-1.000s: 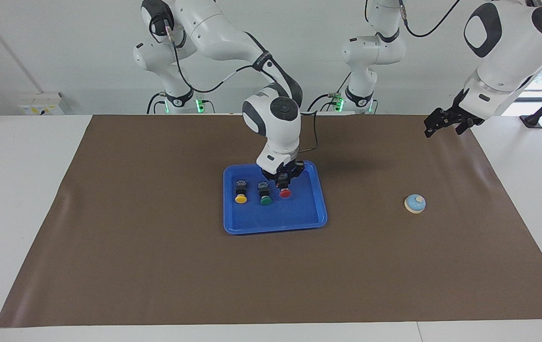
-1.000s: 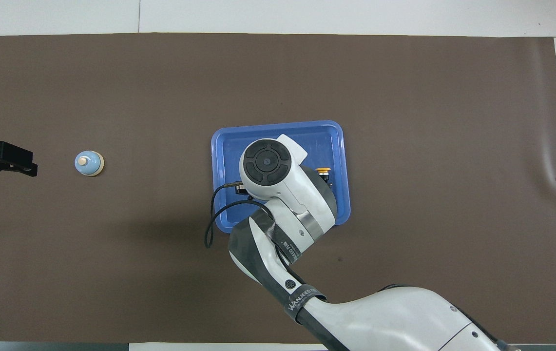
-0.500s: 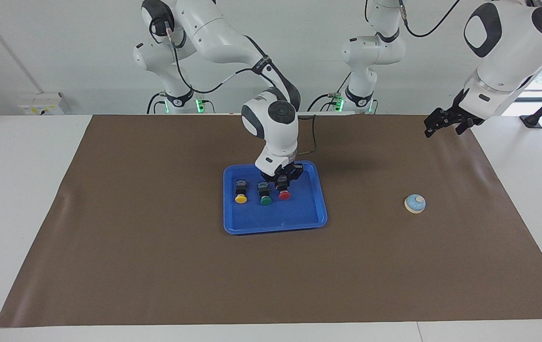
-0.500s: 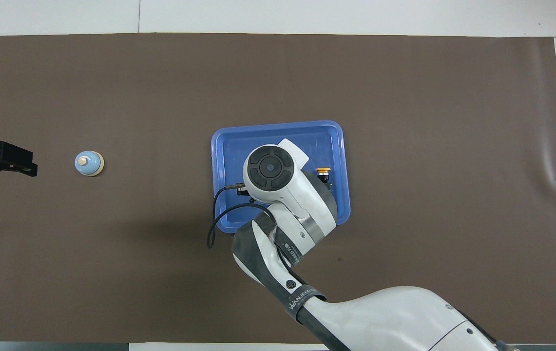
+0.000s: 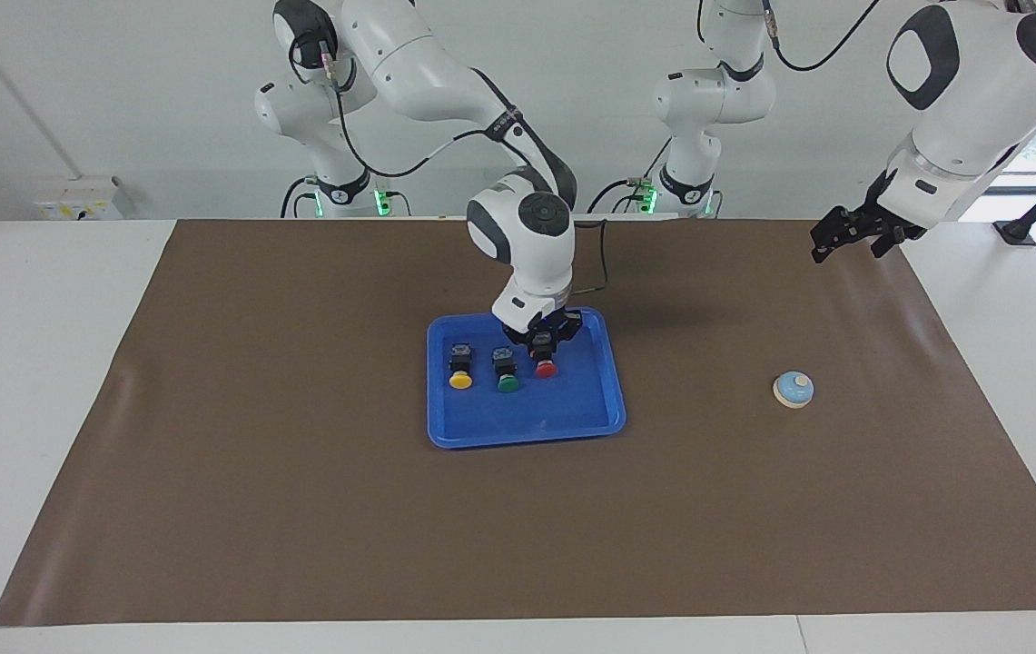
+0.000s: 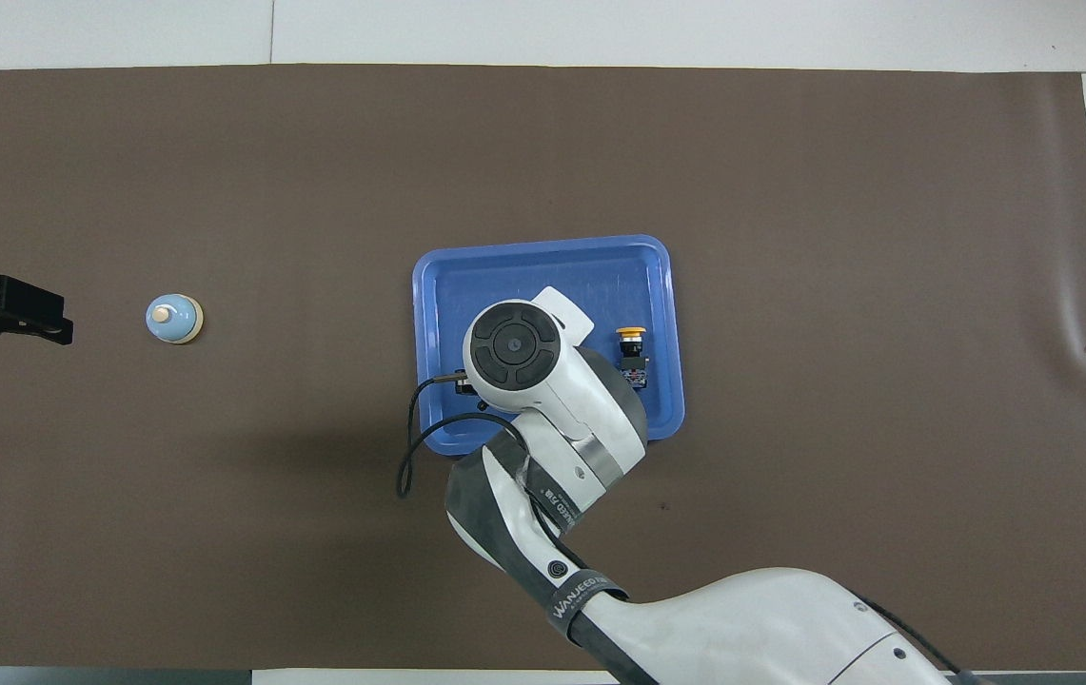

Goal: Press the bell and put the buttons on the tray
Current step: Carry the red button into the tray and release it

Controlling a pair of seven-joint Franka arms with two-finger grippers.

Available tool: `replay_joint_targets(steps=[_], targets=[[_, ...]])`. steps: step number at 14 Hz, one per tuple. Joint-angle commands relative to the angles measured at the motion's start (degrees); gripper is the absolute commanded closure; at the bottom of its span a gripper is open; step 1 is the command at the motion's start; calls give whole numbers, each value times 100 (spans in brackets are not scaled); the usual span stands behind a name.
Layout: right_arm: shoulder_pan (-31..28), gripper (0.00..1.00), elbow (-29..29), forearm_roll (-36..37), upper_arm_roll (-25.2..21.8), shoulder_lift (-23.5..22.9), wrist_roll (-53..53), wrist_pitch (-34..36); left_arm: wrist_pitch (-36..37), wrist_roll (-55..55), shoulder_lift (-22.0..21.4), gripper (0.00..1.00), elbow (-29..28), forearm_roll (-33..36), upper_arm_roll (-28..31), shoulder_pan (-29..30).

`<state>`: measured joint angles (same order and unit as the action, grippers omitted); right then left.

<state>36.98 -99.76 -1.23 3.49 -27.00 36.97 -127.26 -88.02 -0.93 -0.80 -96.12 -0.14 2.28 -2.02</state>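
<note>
The blue tray point(image 5: 527, 413) point(image 6: 543, 262) lies mid-table on the mat. Three buttons stand in a row in it: the yellow button point(image 5: 460, 371) point(image 6: 633, 344), the green button point(image 5: 507, 372) and the red button point(image 5: 546, 367). My right gripper point(image 5: 542, 346) is down at the red button's black body, and that button rests on the tray floor. In the overhead view the right arm's wrist hides the green and red buttons. The light blue bell point(image 5: 793, 389) point(image 6: 173, 318) sits alone toward the left arm's end. My left gripper point(image 5: 849, 245) point(image 6: 0, 323) waits, raised and open, over the mat's edge there, holding nothing.
A brown mat point(image 5: 300, 454) covers most of the white table. A black cable point(image 6: 414, 447) loops out from the right arm's wrist over the tray's rim on the left arm's side.
The right arm's wrist has drawn back a little toward the robots over the tray. The red button stays where it was. The left arm has not moved.
</note>
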Motion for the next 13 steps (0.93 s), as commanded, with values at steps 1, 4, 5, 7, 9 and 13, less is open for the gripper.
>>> replay_joint_targets(steps=[1,4,5,7,9,13], targets=[[11,0,69,61,12,133,118,260,-22,31,-122,0,-100,-48,62,-44],[-120,0,237,44,-49,544,83,631,-22,31,-122,0,-100,-48,62,-44],[-295,0,220,44,-59,755,74,806,-22,31,-122,0,-100,-48,62,-44],[-620,0,132,52,-59,1256,21,1184,-22,31,-122,0,-100,-48,62,-44],[-998,0,123,53,-59,1608,-389,1614,-22,31,-122,0,-100,-48,62,-44],[-1868,0,106,53,-59,2250,-1830,2335,-22,31,-122,0,-100,-48,62,-44]])
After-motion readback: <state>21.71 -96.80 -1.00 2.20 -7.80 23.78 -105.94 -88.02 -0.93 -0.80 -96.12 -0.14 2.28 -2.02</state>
